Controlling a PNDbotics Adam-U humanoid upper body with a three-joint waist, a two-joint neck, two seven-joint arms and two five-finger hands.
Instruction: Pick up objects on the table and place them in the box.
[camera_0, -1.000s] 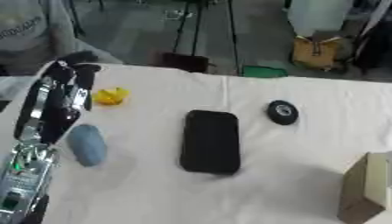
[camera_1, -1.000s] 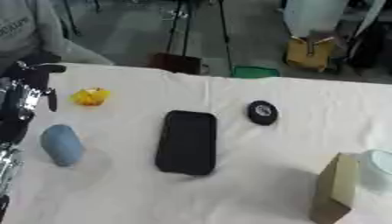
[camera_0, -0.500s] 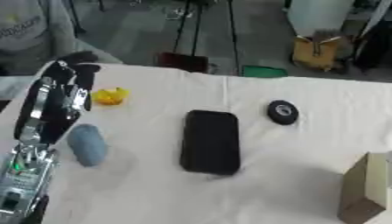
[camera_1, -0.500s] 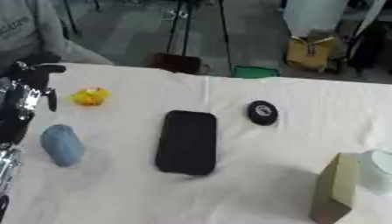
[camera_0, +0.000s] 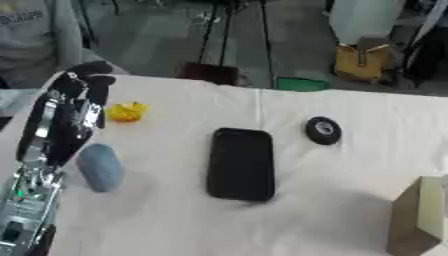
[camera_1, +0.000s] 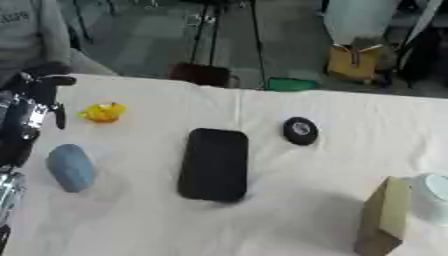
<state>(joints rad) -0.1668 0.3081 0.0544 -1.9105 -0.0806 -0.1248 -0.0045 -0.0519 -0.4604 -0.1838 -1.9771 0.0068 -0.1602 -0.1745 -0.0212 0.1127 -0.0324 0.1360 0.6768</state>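
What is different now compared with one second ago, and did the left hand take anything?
Nothing visibly changed. The left hand holds nothing and stays raised at the table's left side, above the blue object. The yellow object, black tray, round black object and box lie where they were.

Your left arm rises from the lower left corner, forearm angled up and slightly right. Your left hand (camera_0: 74, 102) is raised above the table at the left edge, fingers extended upward and relaxed, holding nothing.
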